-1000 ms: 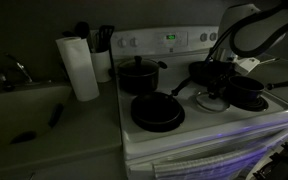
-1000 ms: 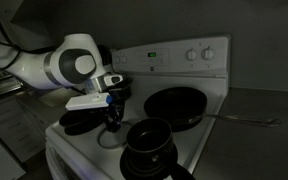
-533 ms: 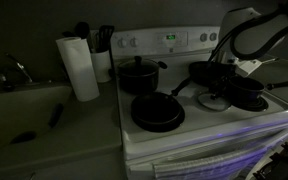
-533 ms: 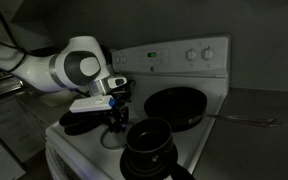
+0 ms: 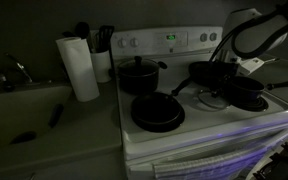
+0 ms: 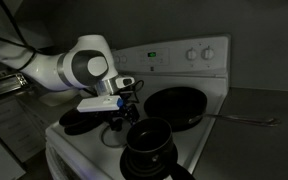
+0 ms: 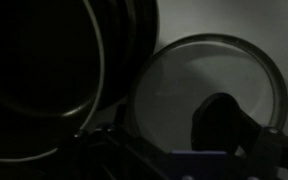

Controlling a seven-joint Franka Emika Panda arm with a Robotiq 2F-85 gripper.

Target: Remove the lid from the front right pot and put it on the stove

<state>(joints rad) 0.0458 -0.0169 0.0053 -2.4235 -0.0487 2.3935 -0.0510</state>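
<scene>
The lid [image 7: 209, 95], round with a pale rim and a black knob [image 7: 220, 122], lies flat on the white stove [image 5: 199, 130]. In both exterior views it rests beside the low front right pot [image 5: 250, 97] [image 6: 79, 122], as a faint ring [image 5: 212, 101] [image 6: 112, 137]. My gripper [image 6: 121, 115] hangs just above the lid, open and off the knob; it also shows dimly from the far side [image 5: 222, 88]. A dark round vessel [image 7: 44, 80] fills the left of the wrist view; which one it is I cannot tell.
A taller black pot [image 5: 137, 74] [image 6: 149, 140], a frying pan [image 5: 157, 112] and a wide pan [image 6: 174, 105] occupy the other burners. A paper towel roll [image 5: 81, 68] and utensil holder [image 5: 102, 50] stand beside the stove, with a sink [image 5: 19, 95] further along.
The gripper let go of the lid's knob and shifted slightly sideways. The lid stays on the stove.
</scene>
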